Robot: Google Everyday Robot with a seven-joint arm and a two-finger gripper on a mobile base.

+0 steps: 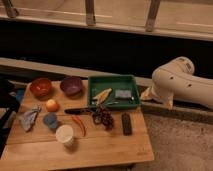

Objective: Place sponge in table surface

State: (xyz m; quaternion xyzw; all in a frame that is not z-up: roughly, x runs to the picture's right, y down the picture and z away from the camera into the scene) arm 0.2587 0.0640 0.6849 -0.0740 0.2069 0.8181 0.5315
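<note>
Approach step: the claw, open, hovered centre-right beside the green tray; next called for grasping the apparent sponge.

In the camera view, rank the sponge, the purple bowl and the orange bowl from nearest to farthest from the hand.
The hand is just right of the green tray.
1. The sponge, in the tray's right half.
2. The purple bowl, left of the tray.
3. The orange bowl, farthest left, beyond the purple one.
</note>
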